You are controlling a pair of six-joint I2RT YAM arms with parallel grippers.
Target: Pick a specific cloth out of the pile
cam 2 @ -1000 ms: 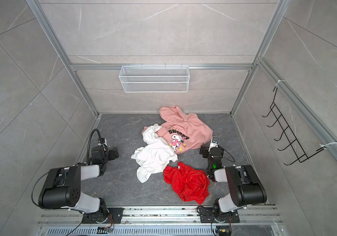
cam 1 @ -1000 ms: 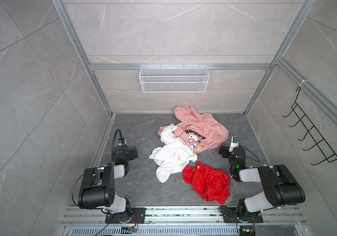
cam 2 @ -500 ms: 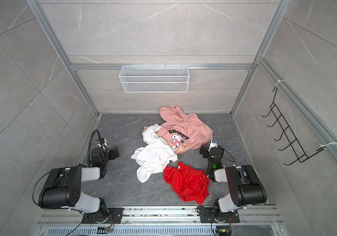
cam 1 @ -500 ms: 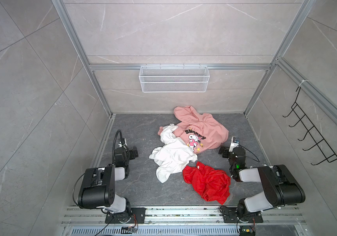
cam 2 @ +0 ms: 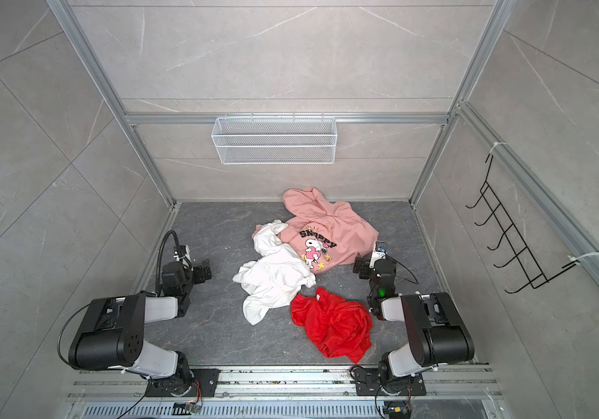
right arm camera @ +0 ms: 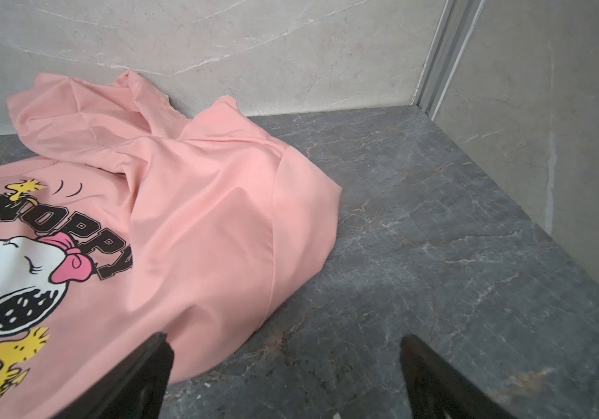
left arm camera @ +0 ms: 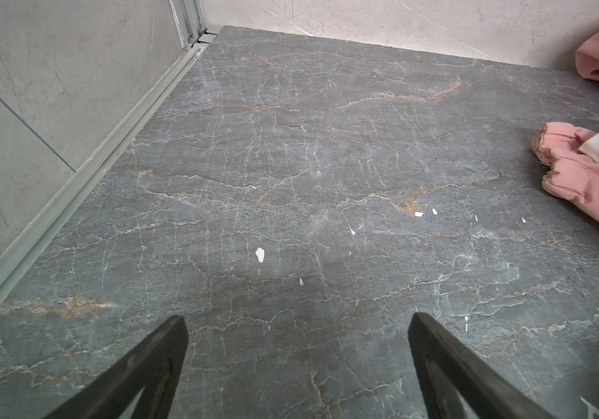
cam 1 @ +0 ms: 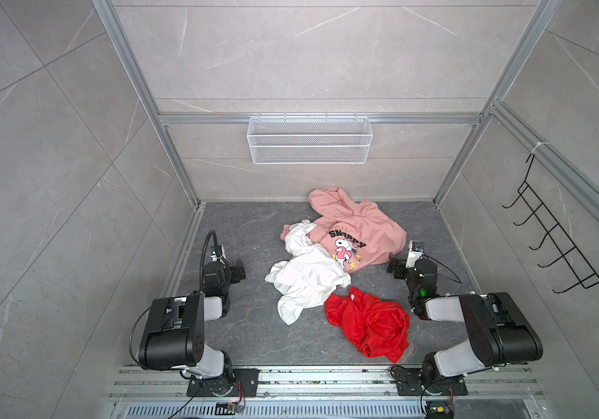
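Nothing has visibly moved since the earlier frames: both arms and all three garments sit where they were; the cloth (cam 1: 367, 323) is untouched, so the pick has not begun. Seen from the right gripper (cam 1: 394, 268), the cloth lies behind it and inward, back toward that arm's base, at the near edge of the pile (cam 1: 327, 268); from the left gripper (cam 1: 238, 270) it is well apart, across the floor (cam 1: 254, 232), with the white garment (cam 1: 309, 279) between. What could go wrong, as I judge it: the right gripper faces the hoodie (cam 1: 359, 228), not the cloth, so closing where it stands would take the wrong garment; the cloth's far edge touches the white garment, so a pinch near that seam could drag both out together; the fabric looks thin and crumpled, so a shallow pinch might catch one fold and slip; and the cloth lies close to the right arm's base, so the reach back may be cramped. Both grippers stand wide apart and hold nothing; in the left wrist view the left gripper (left arm camera: 296, 323) has only bare floor between its fingers; in the right wrist view the right gripper (right arm camera: 283, 341) has one finger over the hoodie's hem, though whether it touches I cannot tell.
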